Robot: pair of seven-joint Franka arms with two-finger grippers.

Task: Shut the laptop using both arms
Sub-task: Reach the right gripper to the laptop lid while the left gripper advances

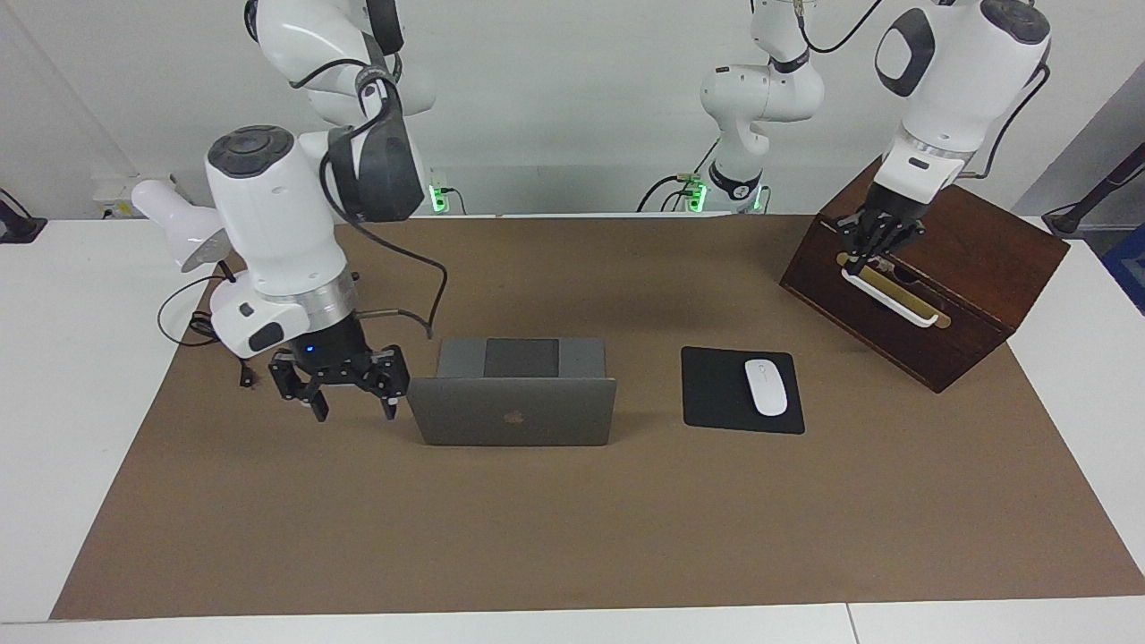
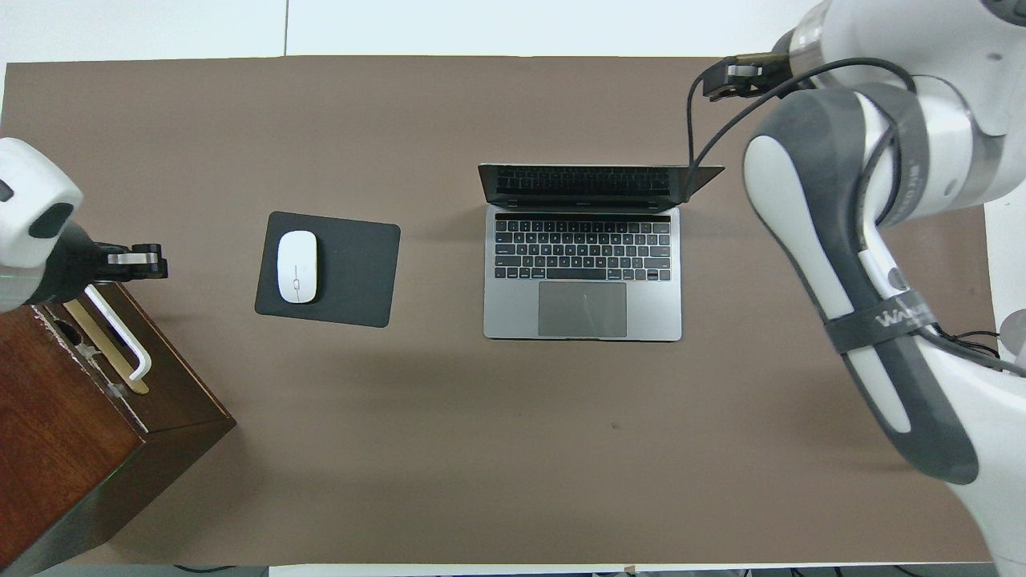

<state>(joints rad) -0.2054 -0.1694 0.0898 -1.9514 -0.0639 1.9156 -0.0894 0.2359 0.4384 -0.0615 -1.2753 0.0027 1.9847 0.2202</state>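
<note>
Here, by size:
Brown table mat: wide bare room around everything.
Dark wooden box: partly cut off in the overhead view; contents unseen.
Thin grey-silver laptop: mid-mat, lid up.
Black mouse pad: carries the white mouse.
Right gripper: fingers spread, just beside the lid's edge.
Left gripper: over the box's white handle; finger state unclear.

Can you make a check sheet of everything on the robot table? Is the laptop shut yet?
Surface: brown mat on a white table.
Job's things: laptop open, not shut yet, lid upright.
Clutter: white mouse on black mouse pad; wooden box with white handle.
Grippers: right gripper open, beside the laptop's lid; left gripper over the box.
Cables: black cable on the right arm.
Surroundings: white lamp, white wall.
</note>
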